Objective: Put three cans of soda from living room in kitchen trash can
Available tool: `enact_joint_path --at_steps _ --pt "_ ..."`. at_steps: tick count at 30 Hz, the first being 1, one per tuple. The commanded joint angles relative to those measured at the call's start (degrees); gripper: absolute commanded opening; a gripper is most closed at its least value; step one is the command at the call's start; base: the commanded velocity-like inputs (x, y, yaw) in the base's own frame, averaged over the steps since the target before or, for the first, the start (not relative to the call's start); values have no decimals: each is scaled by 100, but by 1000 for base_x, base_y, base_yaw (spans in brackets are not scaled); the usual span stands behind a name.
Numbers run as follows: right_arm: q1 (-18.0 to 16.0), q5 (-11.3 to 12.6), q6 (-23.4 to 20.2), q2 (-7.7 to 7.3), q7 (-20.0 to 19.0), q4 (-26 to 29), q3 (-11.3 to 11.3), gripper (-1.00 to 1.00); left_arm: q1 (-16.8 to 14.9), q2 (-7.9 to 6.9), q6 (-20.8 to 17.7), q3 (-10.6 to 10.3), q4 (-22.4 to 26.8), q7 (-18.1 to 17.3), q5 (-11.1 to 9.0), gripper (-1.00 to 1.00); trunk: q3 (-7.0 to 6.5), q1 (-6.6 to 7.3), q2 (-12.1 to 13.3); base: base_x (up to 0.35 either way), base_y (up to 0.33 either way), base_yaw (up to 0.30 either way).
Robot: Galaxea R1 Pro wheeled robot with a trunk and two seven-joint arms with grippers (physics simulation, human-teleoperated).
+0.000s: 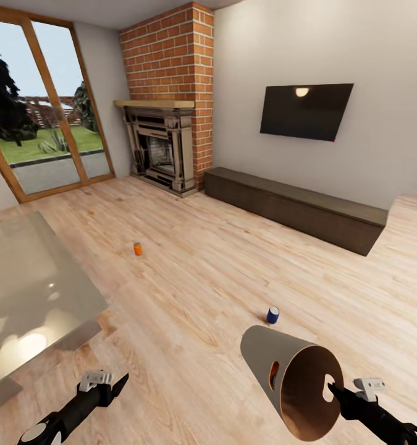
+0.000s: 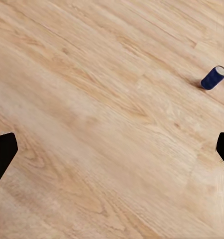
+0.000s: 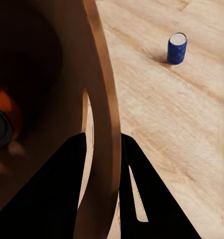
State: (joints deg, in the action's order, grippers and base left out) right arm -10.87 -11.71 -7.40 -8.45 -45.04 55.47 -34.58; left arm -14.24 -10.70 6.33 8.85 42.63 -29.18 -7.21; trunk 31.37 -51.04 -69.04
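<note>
R gripper fingers clamp the tash can rim, wall pinched betw. them; bin tilted on its side off the floor, an orange can inside. L gripper fingers spread wide over bare floor, holding nothing. Blue can upright just beyond the bin. Another orange can farther off, on open floor. Fireplace at back.
</note>
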Motion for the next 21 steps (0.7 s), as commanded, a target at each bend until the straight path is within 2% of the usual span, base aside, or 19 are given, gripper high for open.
enact_joint_path --at_steps 1,12,21 --pt "-3 63 -25 1 -53 6 -2 -100 0 1 0 -1 0 0 0 100 -1 0 0 292 0 -249" --pt "-3 64 -42 -8 -57 1 -9 -100 0 -2 0 -6 -1 0 0 100 -1 0 0 317 -9 -251" --pt "-3 64 -42 0 -45 0 -13 -100 0 0 0 -6 -1 8 4 100 -1 0 0 283 -140 -251"
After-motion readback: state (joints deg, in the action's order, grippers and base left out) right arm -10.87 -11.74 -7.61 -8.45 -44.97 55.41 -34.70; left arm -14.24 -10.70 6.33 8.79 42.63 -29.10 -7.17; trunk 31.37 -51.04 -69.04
